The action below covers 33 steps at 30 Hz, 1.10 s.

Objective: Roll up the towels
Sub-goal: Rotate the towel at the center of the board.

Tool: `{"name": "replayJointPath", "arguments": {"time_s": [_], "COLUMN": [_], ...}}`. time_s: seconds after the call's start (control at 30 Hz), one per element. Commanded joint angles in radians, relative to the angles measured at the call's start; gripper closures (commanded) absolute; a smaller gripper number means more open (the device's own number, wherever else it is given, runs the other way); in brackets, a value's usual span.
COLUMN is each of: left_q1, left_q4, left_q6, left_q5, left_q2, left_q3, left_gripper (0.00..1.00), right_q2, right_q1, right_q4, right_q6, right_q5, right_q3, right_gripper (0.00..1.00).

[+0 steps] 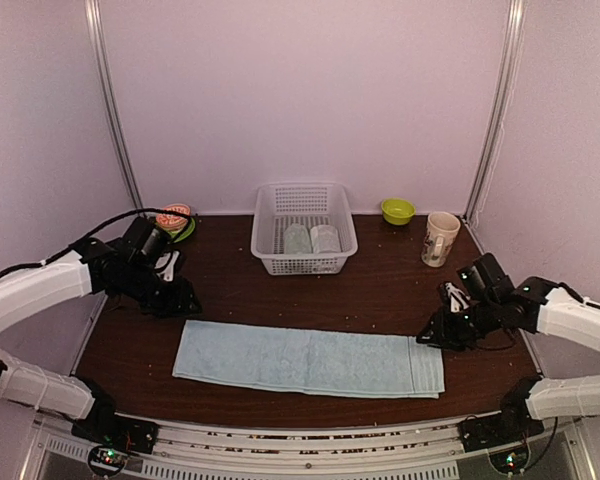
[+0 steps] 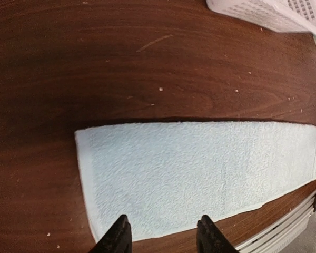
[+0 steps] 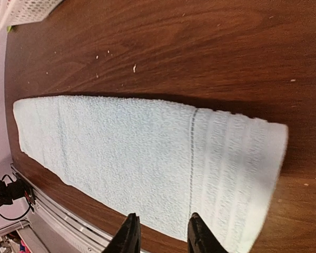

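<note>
**Table.** Dark brown wood-grain table [image 1: 380, 290], scattered with pale specks [image 2: 160, 88]. A silver metal rail [image 1: 310, 440] is running along its edge, on the side of the towel away from the basket.

**Room.** Plain pale lilac walls [image 1: 300, 90] are closing in the table on three sides. Two slim metal uprights [image 1: 115, 110] are standing in the corners behind the basket.

**Landmark.** White plastic lattice basket [image 1: 305, 264] is sitting at the middle of the table's far side, just in front of the back wall.

**Items in the basket.** Pale green towel [image 1: 298, 238] and greyish-white towel [image 1: 325, 238] are lying rolled, side by side, touching.

**Main item.** Long light blue terry towel [image 1: 310, 360], folded into a flat strip, is lying on the table well in front of the basket. It is reaching out past both basket sides, and a stitched band is crossing its right end.

**Items beside the basket.**
- Small lime-green bowl [image 1: 397, 210] is sitting to the right of the basket.
- Cream patterned mug [image 1: 440, 238] is standing upright further right.
- Round orange-topped object on a green dish [image 1: 175, 217] is sitting to the left, partly hidden by the left arm.

**Left fingers** [image 2: 118, 237]. Black, standing spread with nothing between them, over the towel's left end in front and to the left of the basket.

**Right fingers** [image 3: 127, 237]. Black, also standing spread and pinching nothing, over the towel's right end in front and to the right of the basket.
</note>
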Motion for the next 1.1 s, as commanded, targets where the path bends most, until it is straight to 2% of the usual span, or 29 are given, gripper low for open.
{"name": "replayJointPath", "arguments": {"time_s": [0.0, 0.07, 0.17, 0.3, 0.5, 0.7, 0.8, 0.9, 1.0, 1.07], "left_q1": [-0.055, -0.06, -0.059, -0.059, -0.06, -0.059, -0.059, -0.059, -0.059, -0.059], "left_q4": [0.226, 0.271, 0.305, 0.351, 0.411, 0.446, 0.41, 0.352, 0.312, 0.298], "left_q6": [0.007, 0.001, -0.015, -0.05, -0.103, -0.153, -0.15, -0.132, -0.104, -0.087], "left_q5": [0.107, 0.107, 0.074, 0.031, 0.016, -0.016, -0.065, -0.106, -0.136, -0.15], "left_q2": [0.198, 0.276, 0.356, 0.388, 0.405, 0.405, 0.405, 0.397, 0.39, 0.403], "left_q3": [0.02, 0.005, -0.029, -0.08, -0.127, -0.147, -0.124, -0.091, -0.062, -0.05], "left_gripper": [0.68, 0.76, 0.82, 0.87, 0.87, 0.86, 0.86, 0.86, 0.86, 0.87], "right_q2": [0.226, 0.316, 0.405, 0.509, 0.687, 0.844, 0.821, 0.724, 0.624, 0.605], "right_q1": [0.091, 0.095, 0.081, 0.045, -0.027, -0.056, -0.058, -0.058, -0.059, -0.06], "right_q4": [0.253, 0.286, 0.277, 0.262, 0.224, 0.126, 0.106, 0.103, 0.11, 0.125], "right_q6": [0.073, 0.086, 0.079, 0.036, -0.034, -0.09, -0.09, -0.089, -0.096, -0.117], "right_q5": [0.035, 0.046, 0.101, 0.16, 0.21, 0.256, 0.256, 0.268, 0.316, 0.317], "right_q3": [0.034, 0.026, 0.035, 0.07, 0.221, 0.474, 0.507, 0.481, 0.431, 0.402], "right_gripper": [0.7, 0.71, 0.72, 0.72, 0.72, 0.68, 0.62, 0.51, 0.5, 0.52]}}
